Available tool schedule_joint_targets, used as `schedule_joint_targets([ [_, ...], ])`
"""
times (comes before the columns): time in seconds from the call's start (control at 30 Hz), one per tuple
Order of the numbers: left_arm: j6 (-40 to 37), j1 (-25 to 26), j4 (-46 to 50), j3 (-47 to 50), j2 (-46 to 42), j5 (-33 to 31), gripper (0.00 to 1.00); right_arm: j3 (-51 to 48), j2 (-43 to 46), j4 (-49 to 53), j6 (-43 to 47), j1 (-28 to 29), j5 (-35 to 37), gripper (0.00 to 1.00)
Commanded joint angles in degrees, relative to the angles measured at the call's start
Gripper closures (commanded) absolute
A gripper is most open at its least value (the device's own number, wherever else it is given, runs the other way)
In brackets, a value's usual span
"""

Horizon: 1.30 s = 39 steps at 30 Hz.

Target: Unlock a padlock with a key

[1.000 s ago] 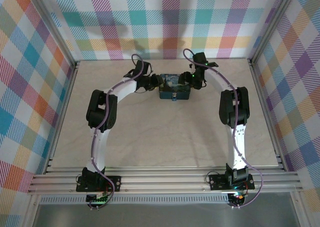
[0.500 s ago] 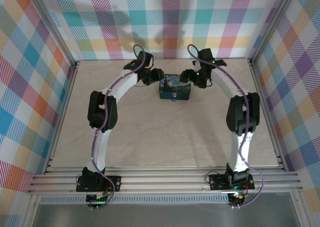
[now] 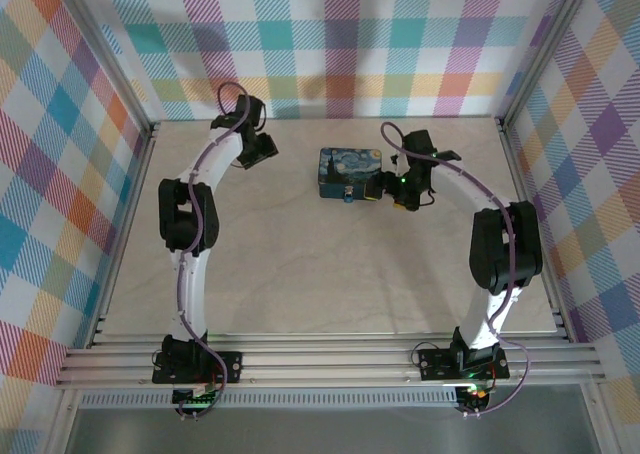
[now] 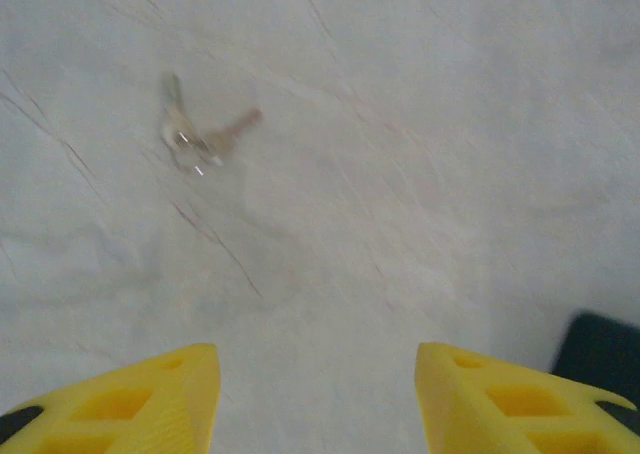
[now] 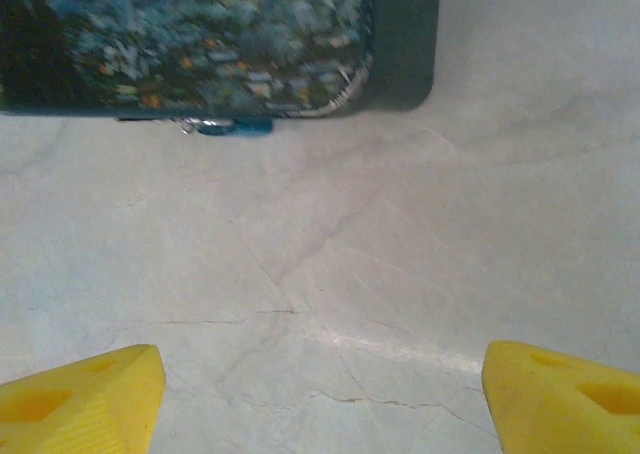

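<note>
The key (image 4: 200, 134), small and silvery with a ring, lies blurred on the pale table ahead of my left gripper (image 4: 315, 374), apart from it. That gripper's yellow fingers (image 4: 150, 394) stand open with nothing between them. The tiny blue padlock (image 5: 235, 126) hangs at the front edge of the starry-night tin (image 5: 200, 34), also visible from above as the padlock (image 3: 345, 196). My right gripper (image 5: 320, 374) is open wide over bare table, short of the padlock. From above, the left gripper (image 3: 265, 152) is left of the tin and the right gripper (image 3: 385, 189) is at its right front corner.
The dark-blue tin (image 3: 350, 172) stands at the middle back of the table (image 3: 320, 274). A dark corner (image 4: 600, 359) shows at the lower right of the left wrist view. Metal frame rails and checked walls enclose the table.
The left gripper has pulled away from the tin. The left arm swung out to the left; the right moved to the tin's right front corner. Both jaws stand wider.
</note>
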<state>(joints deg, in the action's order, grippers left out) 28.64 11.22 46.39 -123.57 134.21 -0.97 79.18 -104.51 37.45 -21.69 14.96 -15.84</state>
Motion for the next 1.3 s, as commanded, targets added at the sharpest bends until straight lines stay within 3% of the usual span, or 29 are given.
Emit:
schedule_joint_targets([
  [0.0, 0.20, -0.88, 5.83, -4.84, 4.49, -4.16, 0.50, -0.40, 1.45, -2.92, -0.98, 0.07, -2.09, 0.17],
  [0.47, -0.28, -2.51, 7.75, -15.83, 13.28, -9.66, 0.53, -0.53, 0.19, -3.90, -1.42, 0.72, -2.27, 0.18],
  [0.73, -0.86, -2.91, 7.05, -16.76, 14.42, -10.28, 0.53, -1.04, 0.27, -4.05, -1.60, 1.20, -2.45, 0.18],
  [1.27, -3.50, -3.39, 5.55, -17.41, 16.43, -9.44, 0.65, -0.42, 1.37, -3.20, -1.43, 1.45, -1.75, 0.18],
])
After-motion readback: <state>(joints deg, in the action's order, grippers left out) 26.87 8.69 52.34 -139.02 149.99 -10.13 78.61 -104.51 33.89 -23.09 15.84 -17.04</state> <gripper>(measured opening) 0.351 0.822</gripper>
